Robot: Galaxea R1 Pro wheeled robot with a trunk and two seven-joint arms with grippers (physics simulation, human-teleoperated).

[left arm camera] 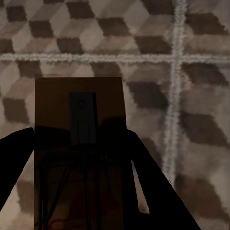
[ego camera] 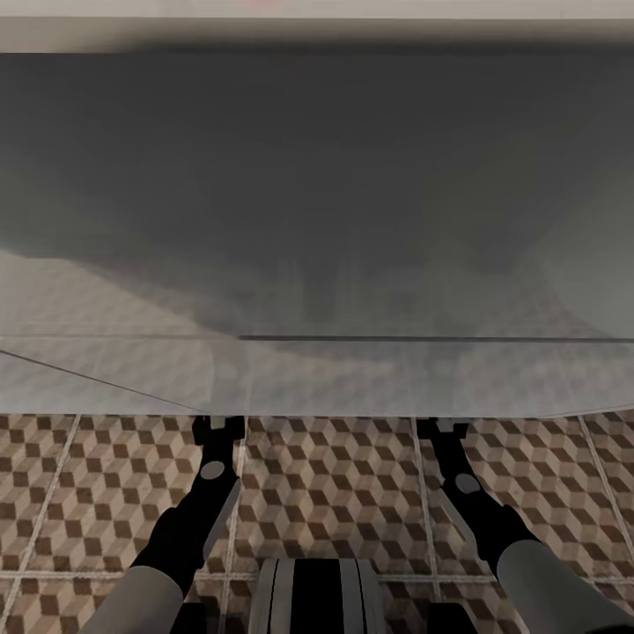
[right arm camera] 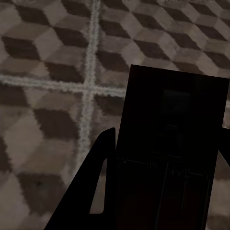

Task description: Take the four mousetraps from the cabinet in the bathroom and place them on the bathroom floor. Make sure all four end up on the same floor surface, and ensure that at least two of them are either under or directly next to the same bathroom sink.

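A dark-brown mousetrap sits clamped between the left gripper's black fingers, above the bathroom floor. A second mousetrap is pinched in the same way by the right gripper. Beneath both, cube-patterned tiles in brown, beige and grey meet at pale grout lines. Seen from the head, the two arms reach forward over the tiles, their tips slipping under a broad, grey, shadowed surface that looms directly ahead.
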